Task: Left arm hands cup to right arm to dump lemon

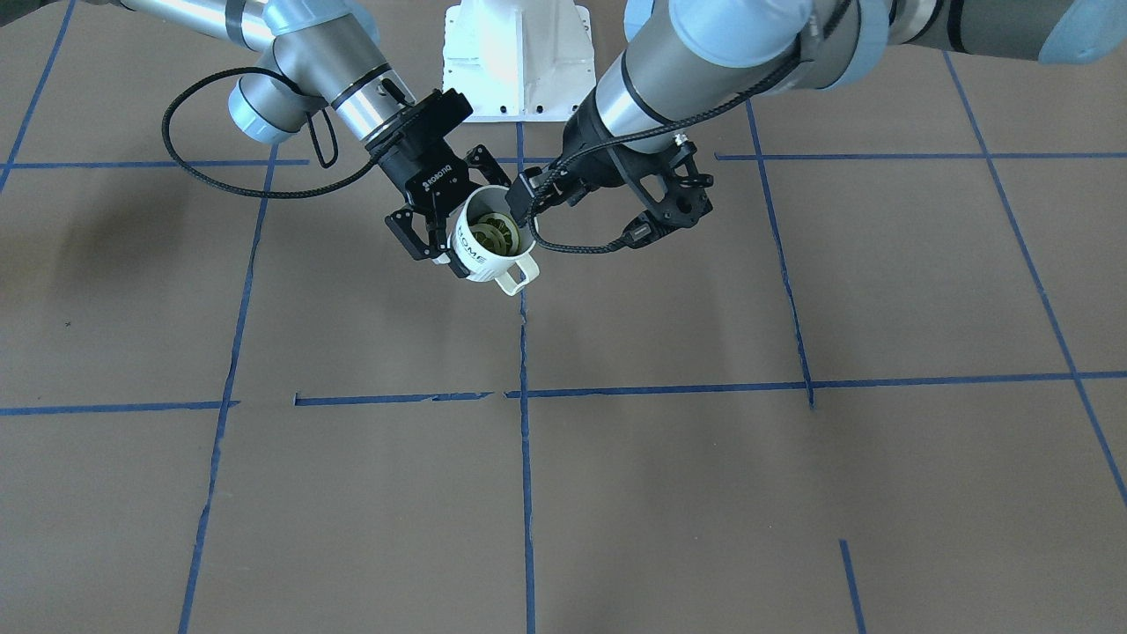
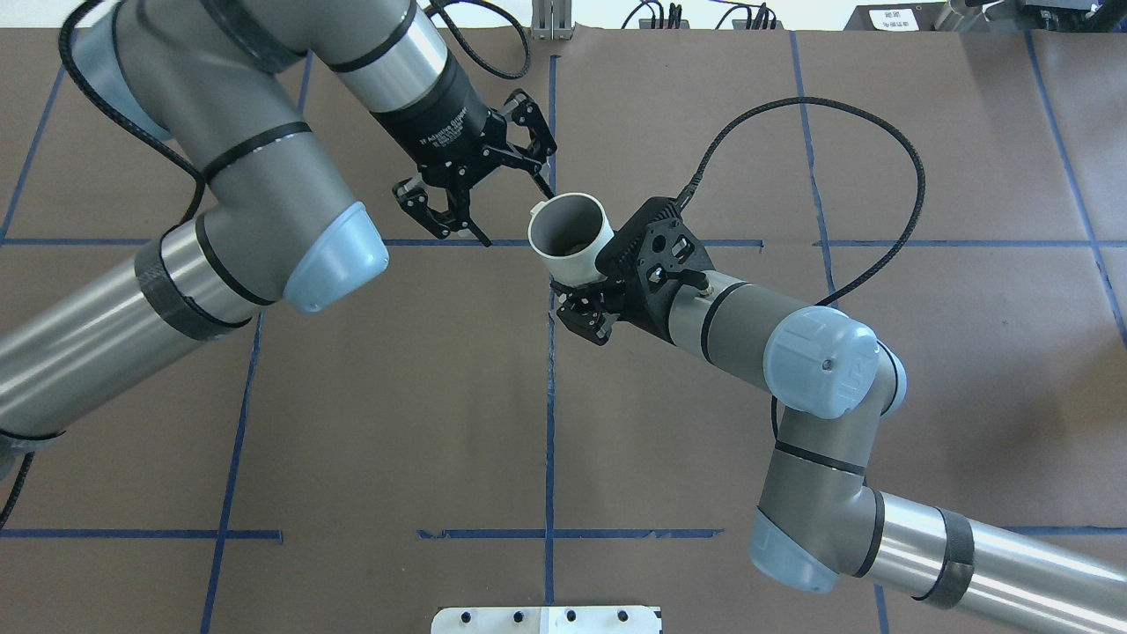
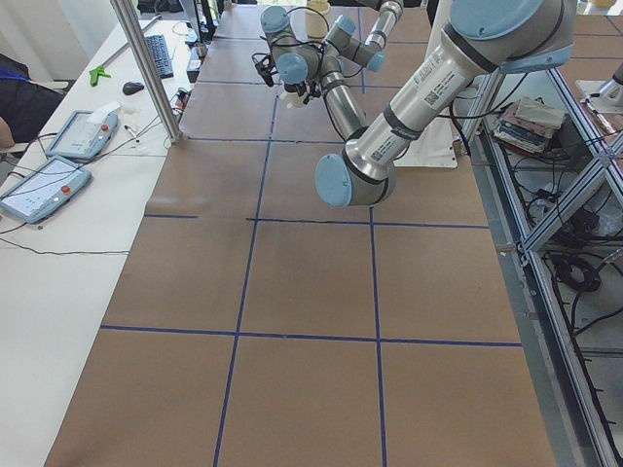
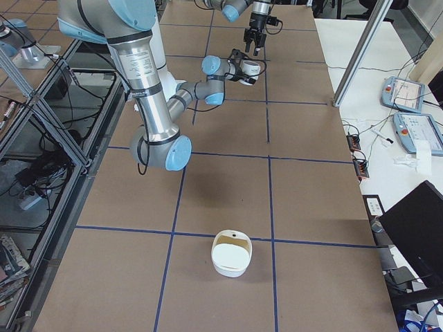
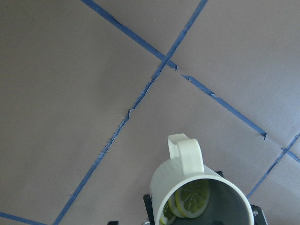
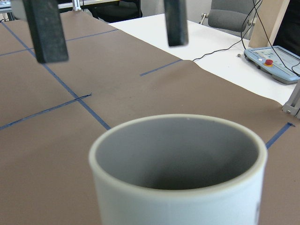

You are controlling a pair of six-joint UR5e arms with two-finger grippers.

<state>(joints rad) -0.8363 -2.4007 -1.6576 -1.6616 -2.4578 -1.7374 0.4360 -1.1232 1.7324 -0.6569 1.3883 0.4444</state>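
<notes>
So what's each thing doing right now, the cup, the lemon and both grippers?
cup: held above the table, mouth up.
lemon: inside the cup.
right gripper: shut on the cup.
left gripper: open, apart from the cup.
white bowl: resting on the table.

The white cup (image 6: 178,197) filled the lower frame, mouth up, grey inside shadowed; beyond it hung the left gripper (image 6: 112,50), its two dark fingers (image 6: 47,33) well apart, over the brown table (image 6: 51,154).

White cup (image 1: 475,257), grey inside, yellow-green lemon (image 5: 192,199), blue-gridded brown table (image 1: 352,493)
</notes>
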